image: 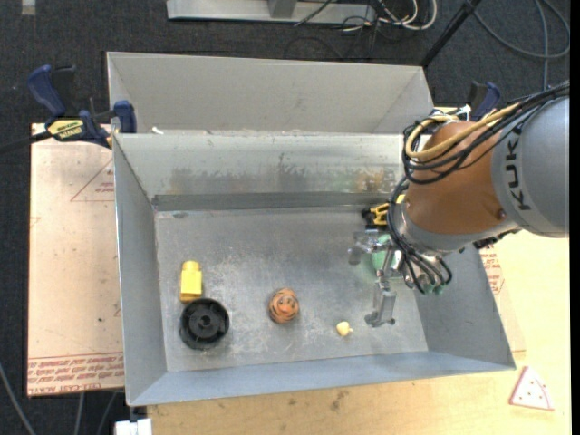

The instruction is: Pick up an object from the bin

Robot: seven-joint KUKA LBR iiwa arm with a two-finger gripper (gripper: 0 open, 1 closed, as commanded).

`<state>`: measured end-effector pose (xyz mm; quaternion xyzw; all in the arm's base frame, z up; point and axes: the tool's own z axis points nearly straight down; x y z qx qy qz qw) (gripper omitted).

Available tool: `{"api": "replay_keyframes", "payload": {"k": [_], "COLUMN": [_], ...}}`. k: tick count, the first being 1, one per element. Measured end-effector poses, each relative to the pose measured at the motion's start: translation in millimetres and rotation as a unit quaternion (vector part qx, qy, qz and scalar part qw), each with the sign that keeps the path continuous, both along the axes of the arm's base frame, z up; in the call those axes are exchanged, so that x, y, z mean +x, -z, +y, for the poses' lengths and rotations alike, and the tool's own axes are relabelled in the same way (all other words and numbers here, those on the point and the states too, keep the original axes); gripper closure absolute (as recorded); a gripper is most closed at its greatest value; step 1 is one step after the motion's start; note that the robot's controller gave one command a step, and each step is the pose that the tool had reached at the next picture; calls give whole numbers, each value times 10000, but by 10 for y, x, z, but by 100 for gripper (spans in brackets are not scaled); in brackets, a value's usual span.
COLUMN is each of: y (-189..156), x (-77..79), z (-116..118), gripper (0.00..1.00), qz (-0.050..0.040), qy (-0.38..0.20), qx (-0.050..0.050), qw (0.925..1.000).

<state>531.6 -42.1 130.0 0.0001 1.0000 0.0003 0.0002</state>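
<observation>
Claw (381, 312) hangs low at the right of the bin (272, 198), beside a small pale lump (343, 329); apart or together, I cannot tell. I'd centre it first.

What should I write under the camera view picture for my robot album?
Robot hand low in the grey bin, near a small cream piece.

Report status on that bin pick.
Gripper low over bin floor, right side. Small cream lump close beside it, nothing between. Orange ridged knob, black round wheel, yellow plastic block farther off.
</observation>
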Motion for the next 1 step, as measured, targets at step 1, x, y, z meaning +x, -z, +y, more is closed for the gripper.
{"api": "replay_keyframes", "payload": {"k": [1], "y": [399], "x": [363], "z": [-511], "gripper": [0], "qz": [-50], "qy": [-964], "qx": [-3], "qw": [9953]}}
